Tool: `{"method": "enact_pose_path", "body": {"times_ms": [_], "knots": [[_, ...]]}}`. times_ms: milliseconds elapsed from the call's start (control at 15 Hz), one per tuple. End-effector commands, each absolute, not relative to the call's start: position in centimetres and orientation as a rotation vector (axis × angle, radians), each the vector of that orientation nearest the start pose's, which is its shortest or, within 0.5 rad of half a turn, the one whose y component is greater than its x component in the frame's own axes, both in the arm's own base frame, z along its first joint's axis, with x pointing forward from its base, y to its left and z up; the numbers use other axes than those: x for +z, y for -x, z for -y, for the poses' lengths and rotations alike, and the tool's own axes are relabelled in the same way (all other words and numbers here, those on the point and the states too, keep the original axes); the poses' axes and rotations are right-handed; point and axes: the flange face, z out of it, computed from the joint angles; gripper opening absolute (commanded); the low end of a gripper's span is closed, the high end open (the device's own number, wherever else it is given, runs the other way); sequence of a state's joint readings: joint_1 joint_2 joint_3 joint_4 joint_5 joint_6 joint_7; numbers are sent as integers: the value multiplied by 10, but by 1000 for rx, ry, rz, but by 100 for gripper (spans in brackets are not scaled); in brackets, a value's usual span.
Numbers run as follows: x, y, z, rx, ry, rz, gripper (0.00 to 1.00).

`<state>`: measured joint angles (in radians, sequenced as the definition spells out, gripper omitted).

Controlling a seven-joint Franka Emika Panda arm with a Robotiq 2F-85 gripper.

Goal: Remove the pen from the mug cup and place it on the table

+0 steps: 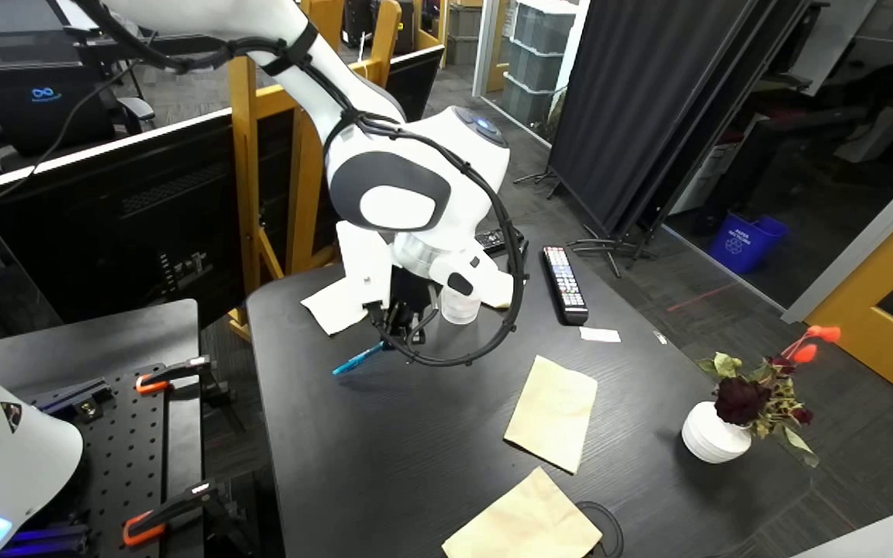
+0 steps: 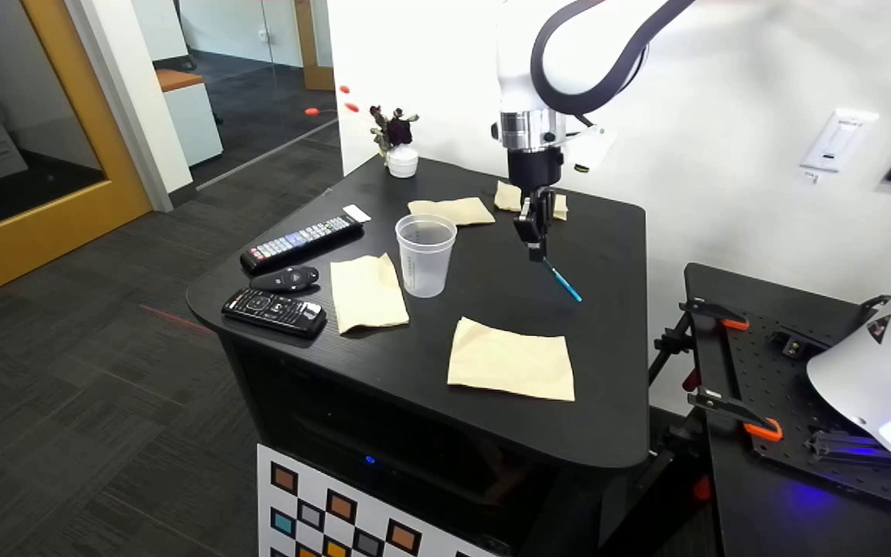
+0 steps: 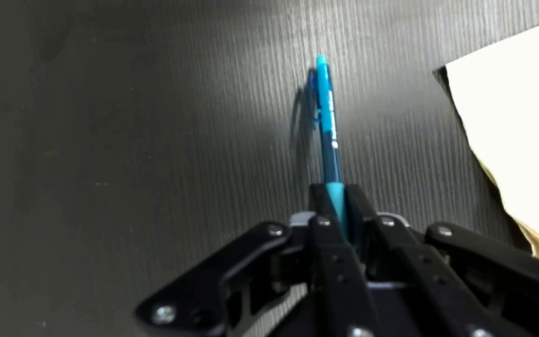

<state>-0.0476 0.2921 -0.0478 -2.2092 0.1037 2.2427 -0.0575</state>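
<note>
The teal-blue pen [image 3: 326, 107] sticks out from between my fingertips in the wrist view. My gripper [image 3: 336, 199] is shut on one end of it. In both exterior views the pen [image 1: 358, 360] [image 2: 564, 281] slants down from the gripper [image 2: 537, 251] toward the dark table [image 2: 608, 348]. Its free end is close to the tabletop; I cannot tell whether it touches. The mug cup [image 2: 425, 267], pale and translucent, stands upright on the table, apart from the gripper and with no pen in it. In an exterior view the cup [image 1: 460, 310] is partly hidden behind the arm.
Several cream paper sheets [image 2: 511, 360] lie around the cup and gripper; a sheet's edge [image 3: 508, 140] shows in the wrist view. Black remotes [image 2: 275, 311] lie at a table edge. A white vase with red flowers [image 1: 716, 434] stands near a corner.
</note>
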Motion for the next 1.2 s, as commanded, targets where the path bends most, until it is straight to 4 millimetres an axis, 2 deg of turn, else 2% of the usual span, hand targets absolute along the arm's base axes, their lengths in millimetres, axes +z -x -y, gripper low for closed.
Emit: {"method": "enact_pose_path", "body": {"times_ms": [0, 333, 533, 1133], "knots": [[228, -529, 49, 464, 3003, -155, 39], [231, -532, 52, 483, 2995, -166, 76], [228, -528, 53, 478, 2995, -168, 98], [223, -527, 52, 473, 3015, -179, 100]]}}
